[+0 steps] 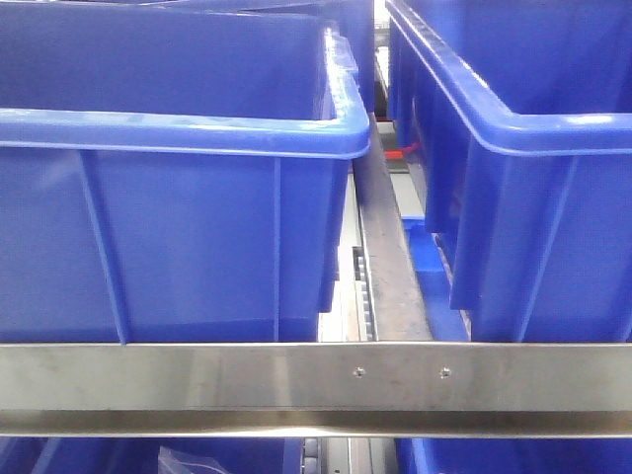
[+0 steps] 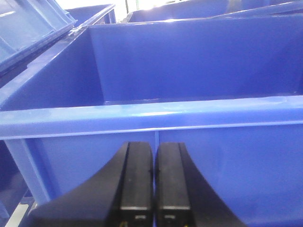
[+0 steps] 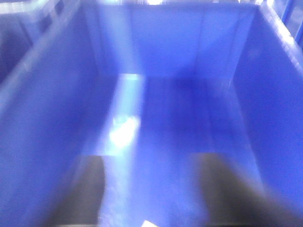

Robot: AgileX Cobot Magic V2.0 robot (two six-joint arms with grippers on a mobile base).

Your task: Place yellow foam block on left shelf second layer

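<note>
The yellow foam block is out of view in every frame. My left gripper (image 2: 154,149) is shut with nothing between its black fingers, and it sits just in front of the outer wall of a blue bin (image 2: 199,113), below the rim. My right gripper (image 3: 149,163) is open and empty, its two dark blurred fingers partly spread over the inside of a blue bin (image 3: 180,109). That view is motion-blurred. Neither gripper shows in the front view.
Two large blue bins (image 1: 178,197) (image 1: 533,168) stand side by side on a metal shelf, with a steel crossbar (image 1: 316,385) along their front. A grey level rail (image 1: 390,267) runs between them. More blue bins (image 1: 513,459) sit on the layer below.
</note>
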